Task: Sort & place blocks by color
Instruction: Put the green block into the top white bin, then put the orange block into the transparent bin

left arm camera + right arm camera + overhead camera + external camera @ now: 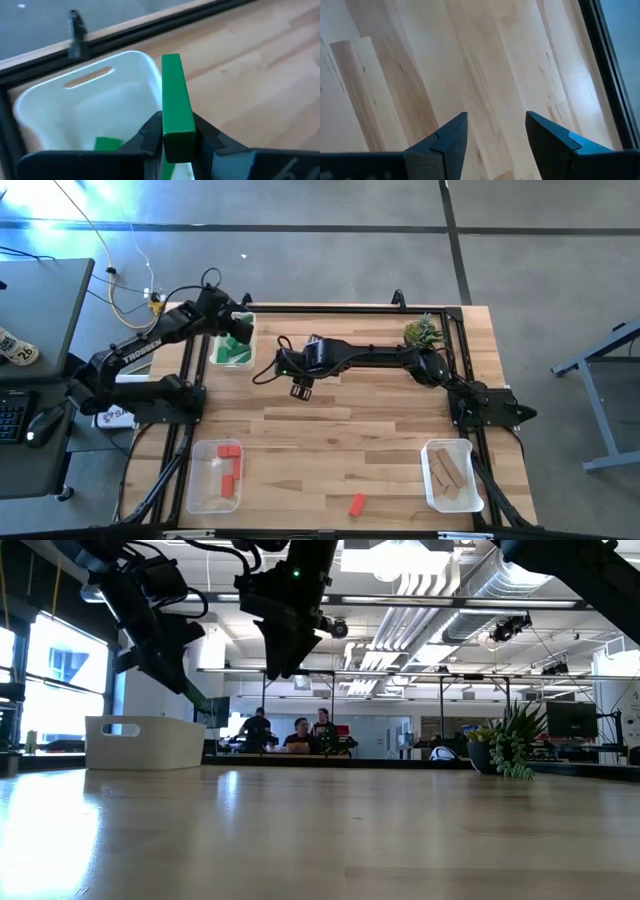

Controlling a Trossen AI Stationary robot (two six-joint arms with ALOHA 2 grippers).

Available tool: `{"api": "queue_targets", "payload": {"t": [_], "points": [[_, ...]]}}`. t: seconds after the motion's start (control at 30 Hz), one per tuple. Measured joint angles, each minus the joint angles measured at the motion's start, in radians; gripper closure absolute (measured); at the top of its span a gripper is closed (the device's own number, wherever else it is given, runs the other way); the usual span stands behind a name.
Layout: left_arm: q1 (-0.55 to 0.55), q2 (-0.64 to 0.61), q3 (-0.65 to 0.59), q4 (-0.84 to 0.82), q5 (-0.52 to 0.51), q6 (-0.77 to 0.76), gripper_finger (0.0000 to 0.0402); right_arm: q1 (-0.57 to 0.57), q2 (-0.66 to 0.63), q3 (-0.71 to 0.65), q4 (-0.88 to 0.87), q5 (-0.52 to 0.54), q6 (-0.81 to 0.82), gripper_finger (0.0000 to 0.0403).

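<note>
A green bar block point(176, 95) sticks out from my left gripper point(177, 136), which is shut on it above the white far-left tray point(85, 102). Another green block point(107, 144) lies in that tray point(234, 348). In the high view my left gripper point(240, 330) hangs over the tray. My right gripper point(300, 388) hovers open above bare table in the middle, nothing between its fingers point(451, 137). A red block point(357, 503) lies on the table near the front edge. My left gripper pinches the green bar's end nearest the wrist point(170, 131) between its two fingers, one on each long side. The fingers slant down toward the right, and the bar runs along them, reaching well past their tips. The bar is lifted clear above the tray.
A near-left tray point(200, 498) holds red blocks point(229, 470). A near-right tray point(432, 492) holds tan blocks point(450, 472). A small green plant point(422, 332) stands at the far right. A black frame rail point(75, 42) borders the table. People sit in the room behind.
</note>
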Motion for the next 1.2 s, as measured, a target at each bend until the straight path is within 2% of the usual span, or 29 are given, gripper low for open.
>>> {"api": "queue_targets", "payload": {"t": [0.2, 0.43, 0.6, 0.97, 1.2], "points": [[0.054, 0.002, 0.0, -0.031, 0.019, 0.035, 0.0353, -0.007, 0.0, 0.0, -0.003, 0.0, 0.01, 0.0217], [0.051, 0.003, 0.0, -0.039, 0.023, 0.045, 0.0349, -0.008, 0.001, 0.0, -0.056, -0.104, 0.158, 0.0217], [0.051, 0.004, 0.0, -0.039, 0.023, 0.044, 0.0328, 0.003, 0.001, 0.0, -0.11, -0.177, 0.235, 0.0217], [0.051, 0.004, 0.0, -0.034, 0.025, 0.044, 0.0269, 0.077, 0.001, 0.0, -0.215, -0.222, 0.366, 0.0217], [0.051, -0.012, 0.0, -0.023, 0.033, 0.097, 0.0263, 0.15, 0.001, 0.0, -0.255, -0.225, 0.392, 0.0217]]}}
